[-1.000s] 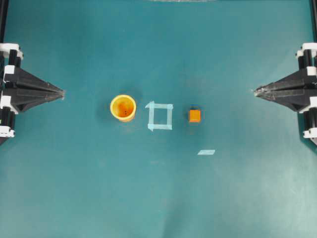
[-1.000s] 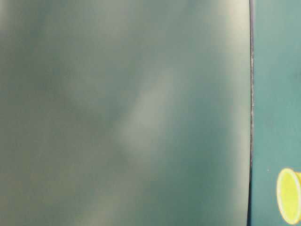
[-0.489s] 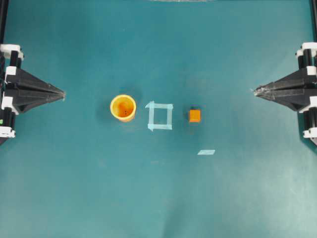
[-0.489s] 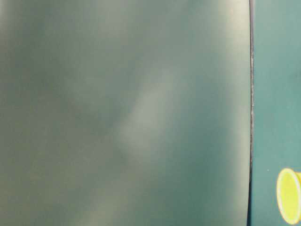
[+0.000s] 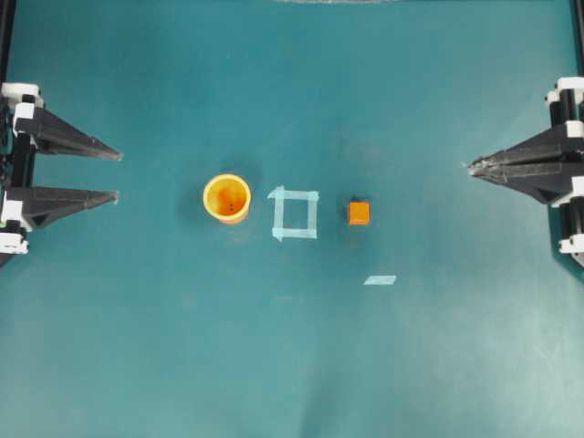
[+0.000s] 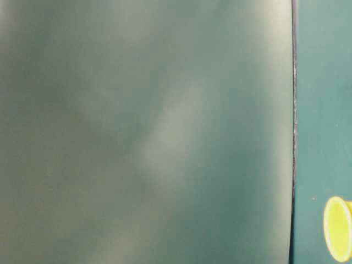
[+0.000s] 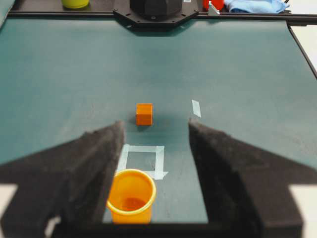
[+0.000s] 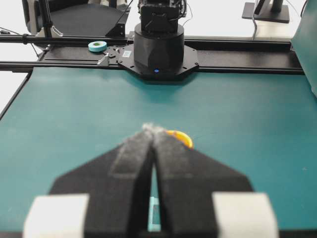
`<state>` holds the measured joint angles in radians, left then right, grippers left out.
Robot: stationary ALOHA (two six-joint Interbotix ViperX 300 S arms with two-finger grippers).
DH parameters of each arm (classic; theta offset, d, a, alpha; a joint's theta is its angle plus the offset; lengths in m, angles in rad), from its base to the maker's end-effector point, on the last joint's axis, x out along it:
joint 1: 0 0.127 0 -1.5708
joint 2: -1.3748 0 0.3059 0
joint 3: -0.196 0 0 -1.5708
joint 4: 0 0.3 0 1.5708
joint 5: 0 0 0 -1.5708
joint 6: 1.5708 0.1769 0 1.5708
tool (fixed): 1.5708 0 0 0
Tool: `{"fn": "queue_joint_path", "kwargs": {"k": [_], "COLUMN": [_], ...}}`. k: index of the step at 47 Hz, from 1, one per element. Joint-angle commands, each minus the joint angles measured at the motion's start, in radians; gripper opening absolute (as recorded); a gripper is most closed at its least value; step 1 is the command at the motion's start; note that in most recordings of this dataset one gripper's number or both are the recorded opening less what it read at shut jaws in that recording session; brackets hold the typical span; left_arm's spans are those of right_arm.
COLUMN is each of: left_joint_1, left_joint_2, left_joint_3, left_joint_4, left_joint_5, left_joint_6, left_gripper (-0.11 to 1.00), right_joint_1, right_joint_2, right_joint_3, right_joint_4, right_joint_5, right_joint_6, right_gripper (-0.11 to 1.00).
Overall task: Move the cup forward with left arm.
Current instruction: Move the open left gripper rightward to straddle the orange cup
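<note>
The yellow-orange cup [image 5: 226, 198] stands upright on the teal table, left of centre. My left gripper [image 5: 118, 175] is open at the left edge, its two pointed black fingers spread apart and well short of the cup. In the left wrist view the cup [image 7: 131, 196] sits low between the spread fingers of the left gripper [image 7: 156, 123], closer to the left one and touching nothing. My right gripper [image 5: 471, 168] is shut at the right edge, holding nothing. Past the tips of the right gripper [image 8: 151, 128], a sliver of the cup [image 8: 181, 136] shows. The table-level view catches only the cup's rim [image 6: 337, 228].
A light-blue tape square [image 5: 295, 213] lies just right of the cup, then a small orange cube [image 5: 359, 213] and a short tape strip [image 5: 380, 280]. A blurred grey-green surface fills most of the table-level view. The arm bases [image 7: 156, 10] [image 8: 158, 47] stand at the table's ends.
My left gripper's fingers have spread apart from shut to open. The cup, the cube and the right arm have not moved.
</note>
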<state>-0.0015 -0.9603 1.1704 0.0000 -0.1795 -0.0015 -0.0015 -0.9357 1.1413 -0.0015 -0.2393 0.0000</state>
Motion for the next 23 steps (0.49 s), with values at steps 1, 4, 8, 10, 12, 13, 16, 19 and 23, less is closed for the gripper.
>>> {"fn": "queue_joint_path", "kwargs": {"k": [1,4,8,10,12,13,16,19,23], "left_joint_1": [0.012,0.02,0.031,0.034,0.04,0.041,0.048,0.048,0.048], "left_joint_2": [0.009,0.009,0.011,0.011,0.011,0.011,0.011,0.011,0.02], "left_joint_3": [-0.011,-0.011,-0.009,-0.011,-0.011,-0.009,-0.011,-0.009,-0.008], "left_joint_4": [0.003,0.003,0.002,0.002,0.002,0.002,0.003,0.002,0.002], "left_joint_5": [0.002,0.006,0.025,0.04,0.057,0.071,0.095,0.114,0.126], "left_joint_6": [-0.002,-0.002,-0.002,0.002,0.003,0.003,0.003,0.003,0.003], "left_gripper": [0.54,0.56,0.58,0.6,0.62,0.64,0.71,0.76,0.79], "right_joint_1": [-0.002,-0.002,-0.003,-0.002,-0.003,-0.002,-0.003,-0.005,-0.008], "right_joint_2": [0.002,0.002,0.002,0.002,0.002,0.0,0.0,0.0,0.0], "right_joint_3": [-0.031,-0.031,-0.032,-0.034,-0.034,-0.034,-0.034,-0.035,-0.035], "right_joint_4": [0.003,0.002,0.003,0.003,0.003,0.003,0.003,0.003,0.003], "right_joint_5": [-0.005,-0.005,-0.003,-0.003,-0.003,-0.005,-0.005,-0.005,-0.003], "right_joint_6": [-0.002,-0.002,-0.002,-0.002,-0.002,-0.002,-0.002,-0.002,-0.002], "right_gripper": [0.0,0.0,0.0,0.0,0.0,0.0,0.0,0.0,0.0]}}
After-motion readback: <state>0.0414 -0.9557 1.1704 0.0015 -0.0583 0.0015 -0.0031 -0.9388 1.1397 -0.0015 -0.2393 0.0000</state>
